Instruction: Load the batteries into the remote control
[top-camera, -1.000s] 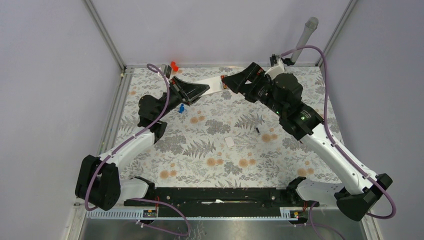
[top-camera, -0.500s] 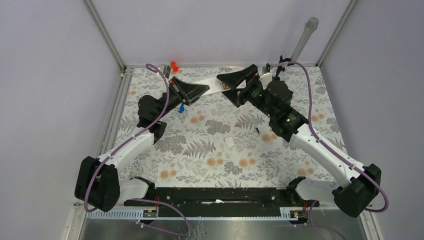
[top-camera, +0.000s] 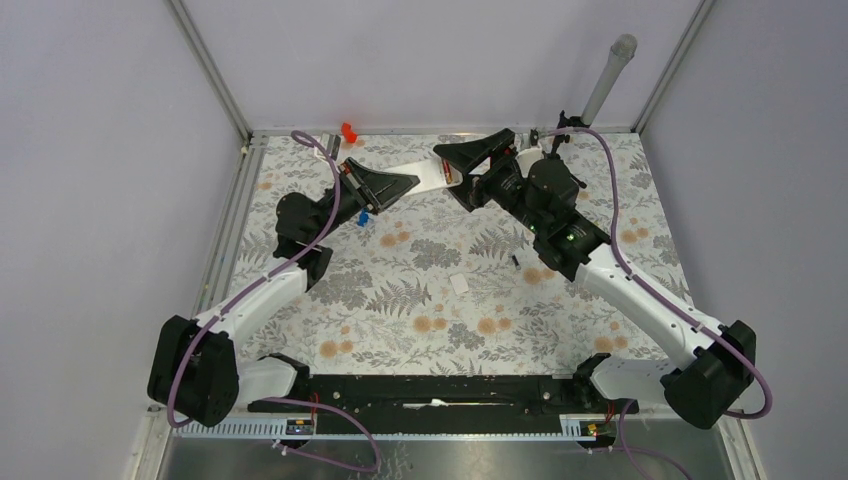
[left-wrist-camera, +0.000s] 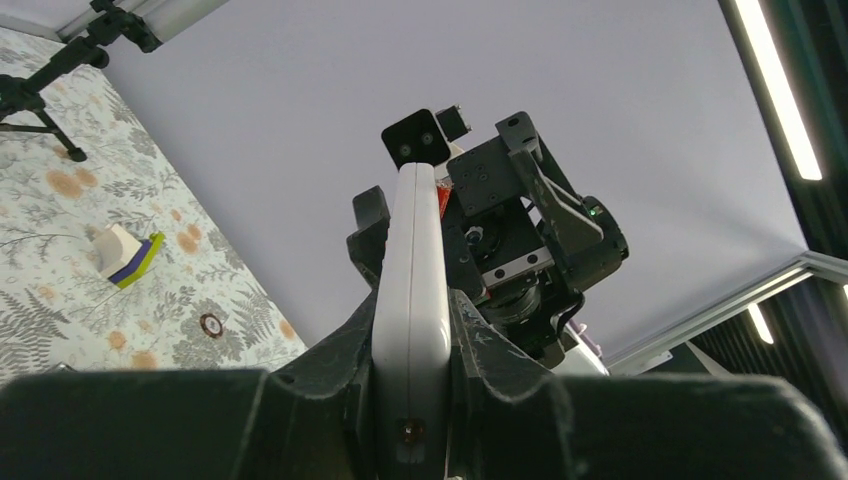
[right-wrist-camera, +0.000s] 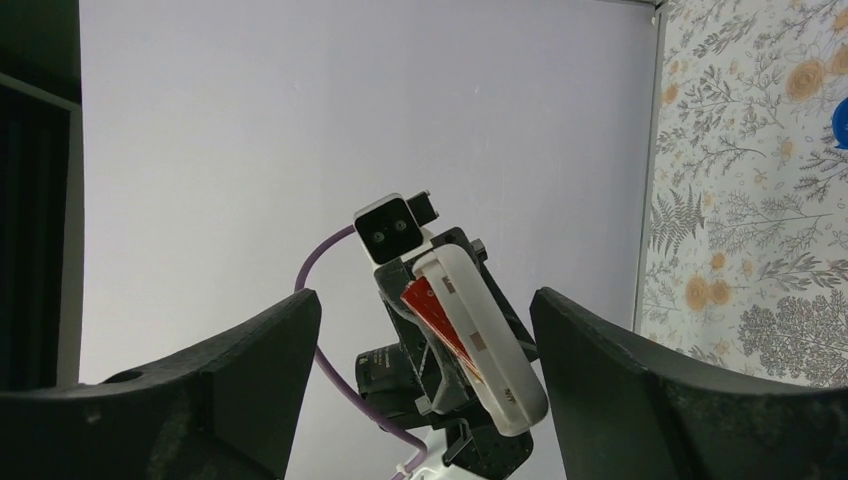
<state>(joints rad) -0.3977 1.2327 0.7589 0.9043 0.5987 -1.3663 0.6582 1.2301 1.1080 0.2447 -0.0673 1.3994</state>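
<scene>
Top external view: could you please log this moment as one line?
left gripper: shut on slim white rectangular remote control, aloft | right gripper: open, empty, facing remote end | red-marked battery: in remote

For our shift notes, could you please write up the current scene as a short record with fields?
left gripper: shut on the remote control, held up off the table
right gripper: open, facing the remote control's far end, not touching it
batteries: red-marked piece at the remote control's side, probably one of them; the other not identified
on the table: small white plate, blue piece
task status: loading not visibly finished
</scene>
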